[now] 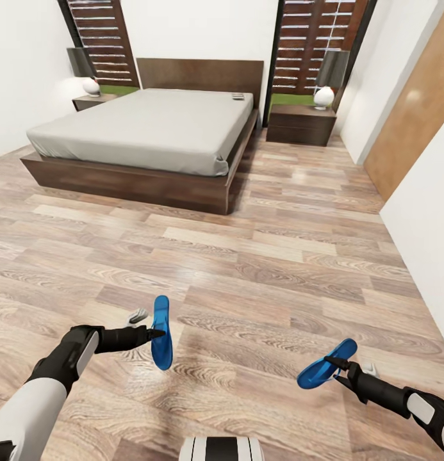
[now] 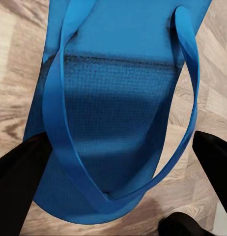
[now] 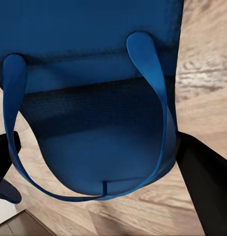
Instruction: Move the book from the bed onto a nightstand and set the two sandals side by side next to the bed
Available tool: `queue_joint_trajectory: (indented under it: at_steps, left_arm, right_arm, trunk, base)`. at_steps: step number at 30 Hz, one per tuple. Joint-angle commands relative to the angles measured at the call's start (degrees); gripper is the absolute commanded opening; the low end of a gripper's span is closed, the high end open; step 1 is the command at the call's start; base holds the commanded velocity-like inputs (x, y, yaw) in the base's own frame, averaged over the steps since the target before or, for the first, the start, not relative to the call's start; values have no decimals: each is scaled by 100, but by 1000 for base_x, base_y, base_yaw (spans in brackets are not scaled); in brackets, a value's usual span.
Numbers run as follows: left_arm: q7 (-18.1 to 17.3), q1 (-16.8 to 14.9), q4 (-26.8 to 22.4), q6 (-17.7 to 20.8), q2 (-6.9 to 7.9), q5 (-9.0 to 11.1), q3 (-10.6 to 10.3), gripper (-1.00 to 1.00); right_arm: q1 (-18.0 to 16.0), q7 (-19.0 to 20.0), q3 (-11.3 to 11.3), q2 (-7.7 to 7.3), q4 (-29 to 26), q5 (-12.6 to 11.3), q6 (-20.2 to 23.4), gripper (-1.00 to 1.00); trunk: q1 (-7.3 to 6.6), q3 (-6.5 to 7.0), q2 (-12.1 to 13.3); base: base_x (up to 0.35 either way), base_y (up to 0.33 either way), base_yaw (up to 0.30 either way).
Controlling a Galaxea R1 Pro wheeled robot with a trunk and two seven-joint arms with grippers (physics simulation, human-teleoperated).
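The bed is standing far across the wood floor, the book lying near its headboard. Left fingers are gripping one sandal edge-up, long axis pointing toward the bed; right fingers are clamping the other sandal, slanting up-right

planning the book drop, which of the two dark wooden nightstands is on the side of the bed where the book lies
The dark wooden nightstand right of the grey-mattress bed; the small book lies at that edge near the headboard. The other nightstand is across the bed.
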Motion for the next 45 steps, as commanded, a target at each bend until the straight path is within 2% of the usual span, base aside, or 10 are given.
queue_joint_trajectory:
  at_steps: [1, 11, 16, 21, 45]
  left_arm:
    - [4, -1, 15, 45, -1, 39, 6, -100]
    - [5, 9, 80, 44, -30, 41, -5, -100]
    - [15, 9, 86, 44, -155, 32, -7, -100]
    - [16, 9, 89, 43, -212, 30, -9, -100]
    - [23, 9, 96, 44, -231, 30, -11, -100]
  right_arm:
    - [-1, 9, -11, -2, 0, -2, 45, -100]
    - [-2, 45, -9, -2, 0, -2, 45, -100]
    - [0, 43, -10, -5, 0, -2, 45, -100]
    - [-1, 43, -13, -5, 0, -2, 45, -100]
    - [0, 35, -5, 3, 0, -2, 45, -100]
  trunk:
    - [-3, 19, 0]
    - [-29, 240, 13]
    - [-42, 351, 20]
    - [-55, 462, 27]
    - [-117, 994, 59]
  base:
    - [0, 0, 0]
    - [0, 0, 0]
    - [0, 0, 0]
    - [0, 0, 0]
    - [0, 0, 0]
